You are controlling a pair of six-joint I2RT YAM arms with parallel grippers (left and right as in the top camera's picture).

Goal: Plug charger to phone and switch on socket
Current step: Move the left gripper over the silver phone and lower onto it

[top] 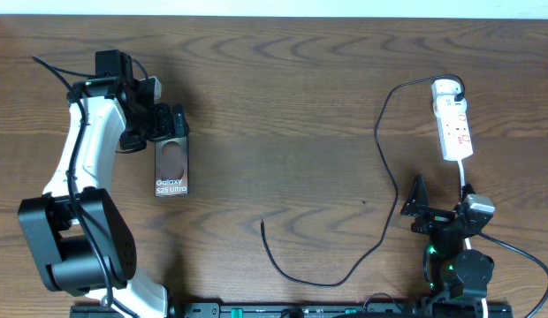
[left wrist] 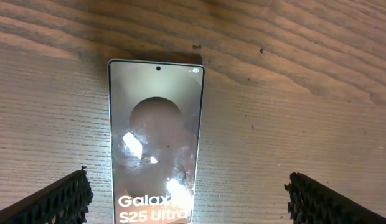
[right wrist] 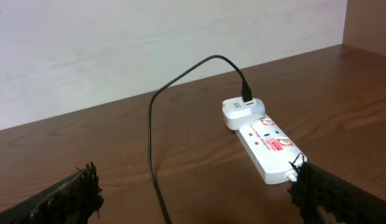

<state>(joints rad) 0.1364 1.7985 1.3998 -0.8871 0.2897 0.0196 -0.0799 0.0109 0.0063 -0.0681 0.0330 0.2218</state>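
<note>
The phone [top: 171, 168] lies flat on the wooden table at the left, dark brown with a round circle and pale lettering. My left gripper [top: 166, 124] is open right at its far end; in the left wrist view the phone [left wrist: 155, 137] lies between the spread fingers [left wrist: 187, 199]. The black charger cable [top: 384, 155] runs from an adapter on the white socket strip [top: 452, 119] at the right, curving down to a free tip [top: 262, 224] at centre front. My right gripper [top: 422, 205] is open and empty, in front of the strip [right wrist: 264, 140], with the cable [right wrist: 150, 143] to its left.
The strip's white cord [top: 465, 177] runs toward the right arm's base [top: 460, 265]. The left arm's white body [top: 79, 150] stands at the far left. A pale wall [right wrist: 149, 43] is behind the table's far edge.
</note>
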